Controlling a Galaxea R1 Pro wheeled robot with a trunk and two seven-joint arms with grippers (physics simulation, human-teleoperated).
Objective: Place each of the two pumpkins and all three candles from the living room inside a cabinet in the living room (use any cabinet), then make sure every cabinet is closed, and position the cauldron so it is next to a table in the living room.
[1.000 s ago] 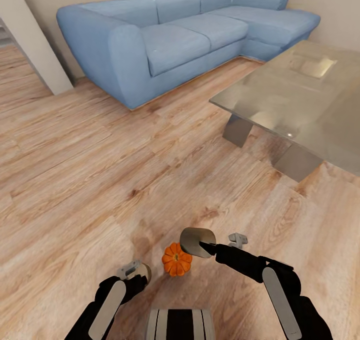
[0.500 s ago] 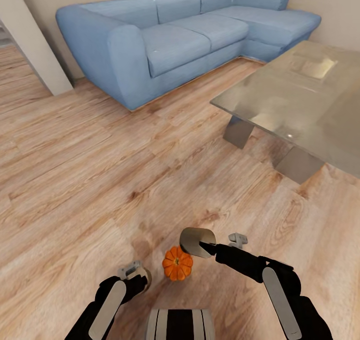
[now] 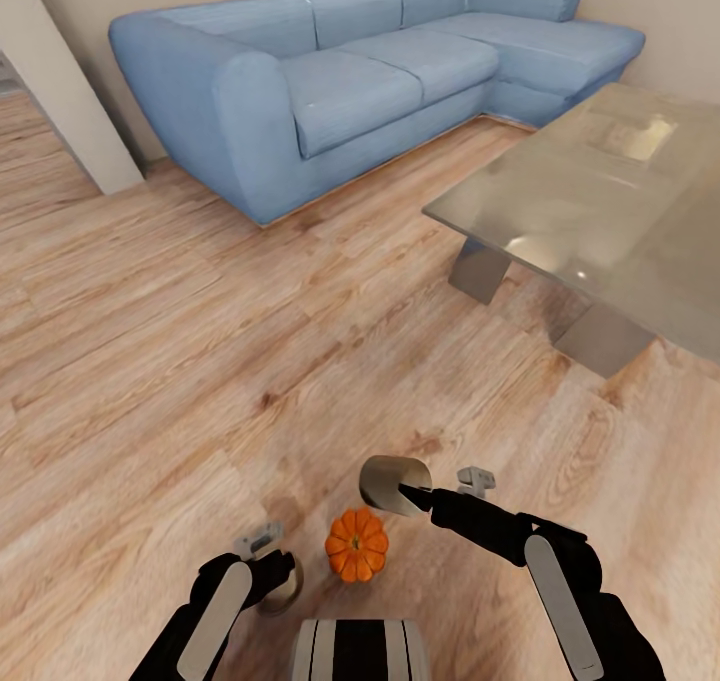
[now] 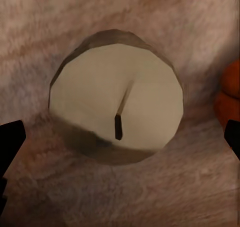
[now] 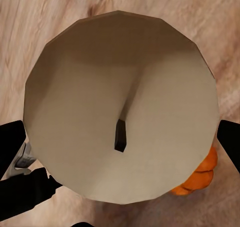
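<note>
Right gripper [image 3: 412,493] clamped on a candle [image 3: 393,483], lifted off the floor. Left gripper [image 3: 268,569] low over a second candle [image 4: 116,95] standing on the wood floor [image 3: 200,361]; grip state unclear. Pumpkin [image 3: 357,544] on the floor between the two arms. Table [image 3: 600,201] ahead-right. Nothing stowed as far as visible; cabinet work and cauldron remain.

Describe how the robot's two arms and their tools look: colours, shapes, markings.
Both arms are matt black with rounded, bulky segments. Each forearm carries a long light-grey panel with rounded ends. The left tool and right tool end in black fingers; small grey metal brackets sit near each wrist. No cables or lettering are visible. A grey-and-black striped block sits between the arms at the head view's lower edge.
</note>
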